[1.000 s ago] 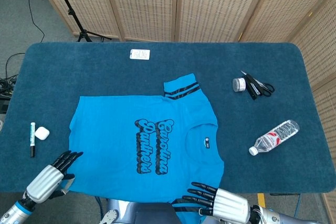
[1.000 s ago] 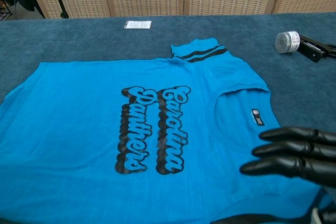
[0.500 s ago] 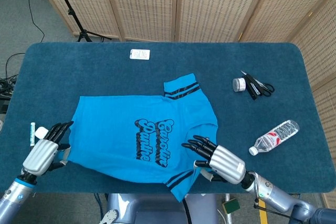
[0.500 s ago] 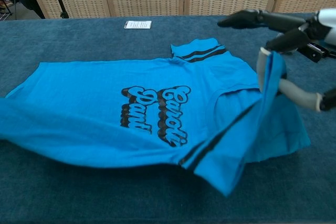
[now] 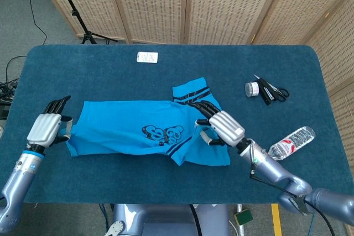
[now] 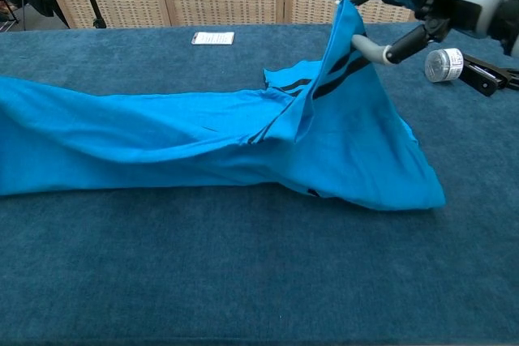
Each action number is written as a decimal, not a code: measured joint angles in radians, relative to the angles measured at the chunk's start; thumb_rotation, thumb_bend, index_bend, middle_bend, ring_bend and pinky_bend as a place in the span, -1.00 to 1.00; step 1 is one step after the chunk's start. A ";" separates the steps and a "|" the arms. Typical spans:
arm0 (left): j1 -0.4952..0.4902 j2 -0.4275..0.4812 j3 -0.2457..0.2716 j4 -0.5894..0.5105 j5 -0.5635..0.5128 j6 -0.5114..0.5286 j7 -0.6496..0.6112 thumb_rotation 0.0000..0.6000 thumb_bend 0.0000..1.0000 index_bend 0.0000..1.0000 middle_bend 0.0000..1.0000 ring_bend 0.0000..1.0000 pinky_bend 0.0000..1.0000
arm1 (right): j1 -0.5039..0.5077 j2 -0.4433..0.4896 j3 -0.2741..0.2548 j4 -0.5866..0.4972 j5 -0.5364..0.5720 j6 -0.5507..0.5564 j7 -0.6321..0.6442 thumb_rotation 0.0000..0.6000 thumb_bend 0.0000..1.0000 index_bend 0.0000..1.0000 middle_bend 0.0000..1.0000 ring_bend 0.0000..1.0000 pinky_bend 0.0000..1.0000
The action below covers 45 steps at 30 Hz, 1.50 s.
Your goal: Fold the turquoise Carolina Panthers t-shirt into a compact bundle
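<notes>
Turquoise t-shirt (image 5: 138, 128) lies in the middle of the blue table (image 5: 166, 70), with its near edge lifted up. The right hand (image 5: 218, 125) pinches the near sleeve edge and holds it high. The left hand (image 5: 47, 127) grips the hem corner on the left side. If one hand goes farther than the other, the fold could end up crooked. If the thin cloth slips out, the shirt may flop down all bunched.

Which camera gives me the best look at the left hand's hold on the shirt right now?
The head view: the left hand shows whole at the t-shirt's hem end, its fingertips on the cloth. The chest view cuts that hand off entirely; only lifted fabric reaches its left edge.
</notes>
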<state>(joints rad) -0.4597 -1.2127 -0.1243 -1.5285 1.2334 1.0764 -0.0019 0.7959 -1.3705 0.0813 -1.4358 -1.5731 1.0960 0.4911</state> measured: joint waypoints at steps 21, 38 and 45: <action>-0.247 -0.231 -0.116 0.403 -0.333 -0.313 0.157 1.00 0.19 0.47 -1.00 -1.00 -1.00 | 0.203 -0.309 0.154 0.679 0.253 -0.419 0.136 1.00 -0.07 0.26 -0.86 -1.00 -0.98; -0.287 -0.332 -0.149 0.531 -0.354 -0.321 0.103 1.00 -0.65 -1.00 -1.00 -1.00 -1.00 | 0.274 -0.454 0.154 0.980 0.240 -0.548 0.264 1.00 -0.07 0.26 -0.86 -1.00 -0.98; -0.283 -0.320 -0.162 0.516 -0.348 -0.315 0.085 1.00 -0.94 -1.00 -1.00 -1.00 -1.00 | 0.291 -0.494 0.150 1.060 0.235 -0.588 0.283 1.00 -0.07 0.27 -0.86 -1.00 -0.98</action>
<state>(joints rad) -0.7432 -1.5332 -0.2867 -1.0124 0.8854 0.7614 0.0827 1.0865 -1.8647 0.2308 -0.3753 -1.3385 0.5077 0.7736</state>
